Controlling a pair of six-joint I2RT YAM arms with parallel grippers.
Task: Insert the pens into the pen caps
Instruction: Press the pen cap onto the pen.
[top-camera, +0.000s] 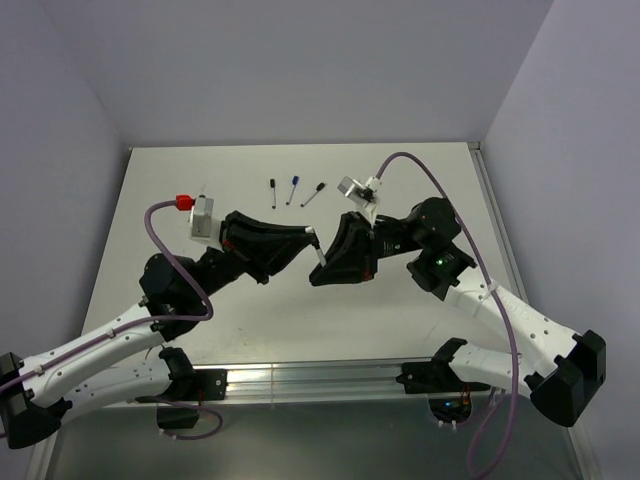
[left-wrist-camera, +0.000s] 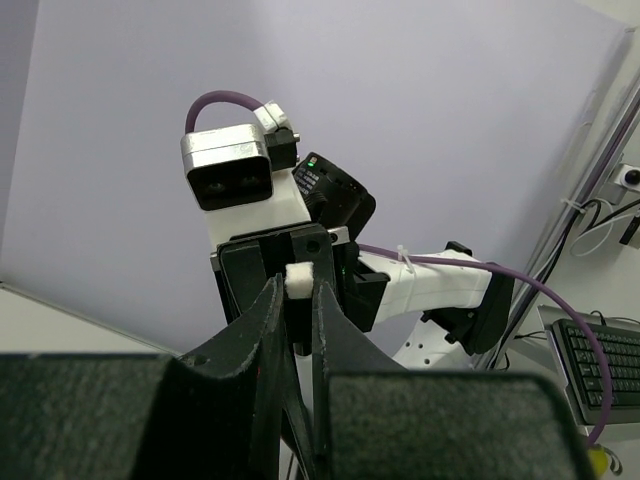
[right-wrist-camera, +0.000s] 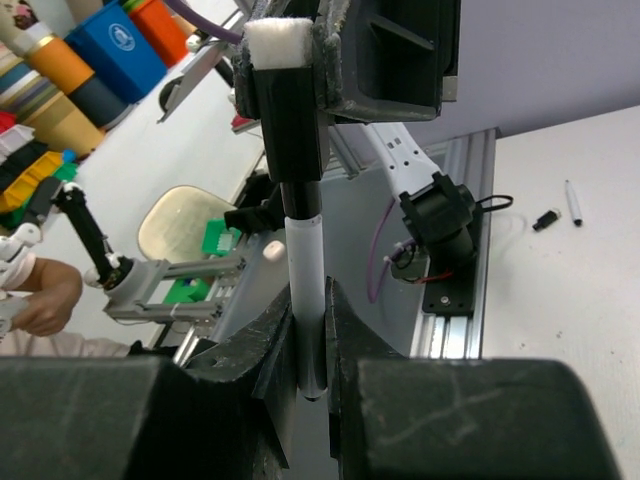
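Pen (right-wrist-camera: 305, 290) between right fingers (right-wrist-camera: 264, 345), cap (right-wrist-camera: 290, 120) between left fingers (left-wrist-camera: 262, 350)

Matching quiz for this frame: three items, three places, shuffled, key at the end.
Things
1. white pen
2. black cap
3. blue-tipped pen

Places
A. lying on the table, between two black-tipped pens
B. pinched in the left fingers
C. pinched in the right fingers

Pairs: 1-C, 2-B, 3-A
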